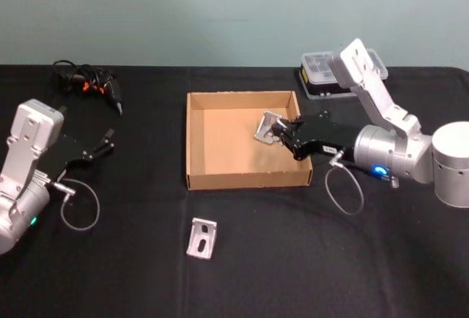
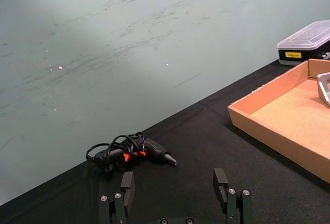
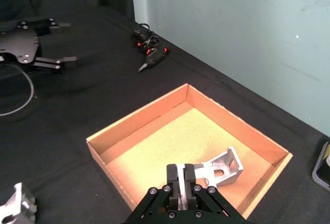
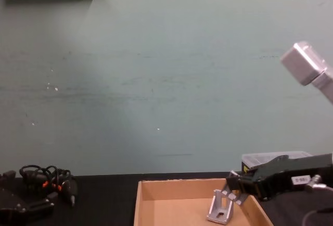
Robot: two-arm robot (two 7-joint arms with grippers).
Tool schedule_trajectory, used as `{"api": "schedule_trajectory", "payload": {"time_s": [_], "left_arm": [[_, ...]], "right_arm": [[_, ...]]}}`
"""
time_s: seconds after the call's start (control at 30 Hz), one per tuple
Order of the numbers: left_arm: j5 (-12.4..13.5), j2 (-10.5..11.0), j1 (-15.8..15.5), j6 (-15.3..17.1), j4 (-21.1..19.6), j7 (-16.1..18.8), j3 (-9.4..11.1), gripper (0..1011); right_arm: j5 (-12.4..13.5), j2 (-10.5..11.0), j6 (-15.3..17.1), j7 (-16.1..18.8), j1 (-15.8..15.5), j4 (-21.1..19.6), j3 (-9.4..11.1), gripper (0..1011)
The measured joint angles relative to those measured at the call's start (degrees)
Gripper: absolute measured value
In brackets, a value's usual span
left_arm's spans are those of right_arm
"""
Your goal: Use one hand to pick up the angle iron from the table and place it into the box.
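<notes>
Inside the brown box (image 1: 242, 180), near its right wall, a silver angle iron (image 1: 266, 127) lies loose, with my right gripper (image 1: 283, 133) shut on another above the box. In the right wrist view the closed fingers (image 3: 181, 175) pinch the held angle iron (image 3: 223, 164) low over the box floor (image 3: 170, 146); whether it touches the floor I cannot tell. In the chest view the loose angle iron (image 4: 219, 208) shows between the box walls (image 4: 171, 189). A third angle iron (image 1: 203, 238) lies on the black table (image 1: 110, 274) in front of the box. My left gripper (image 1: 102, 146) rests open at the left, well away.
A clear-lidded black-and-yellow plastic case (image 1: 322, 69) stands behind the box at the back right. A tangle of black cables with a tool (image 1: 88, 83) lies at the back left. The third angle iron (image 3: 18, 208) sits near the table's front.
</notes>
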Motion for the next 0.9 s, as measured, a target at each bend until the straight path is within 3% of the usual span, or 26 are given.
{"api": "schedule_trajectory", "payload": {"time_s": [0.03,0.33,0.7,0.9], "left_arm": [[0.0,0.0,0.0,0.0,0.0,0.0,0.0,1000],[0.0,0.0,0.0,0.0,0.0,0.0,0.0,1000],[0.0,0.0,0.0,0.0,0.0,0.0,0.0,1000],[0.0,0.0,0.0,0.0,0.0,0.0,0.0,1000]], "right_arm": [[-0.3,-1.2,0.1,0.3,0.8,2.1,0.0,82],[-2.0,-4.2,0.4,1.8,2.8,8.2,-0.8,82],[-4.2,-5.5,0.8,3.5,3.8,11.2,-1.1,83],[-5.0,-5.9,0.7,3.9,3.8,11.4,-0.4,243]]}}
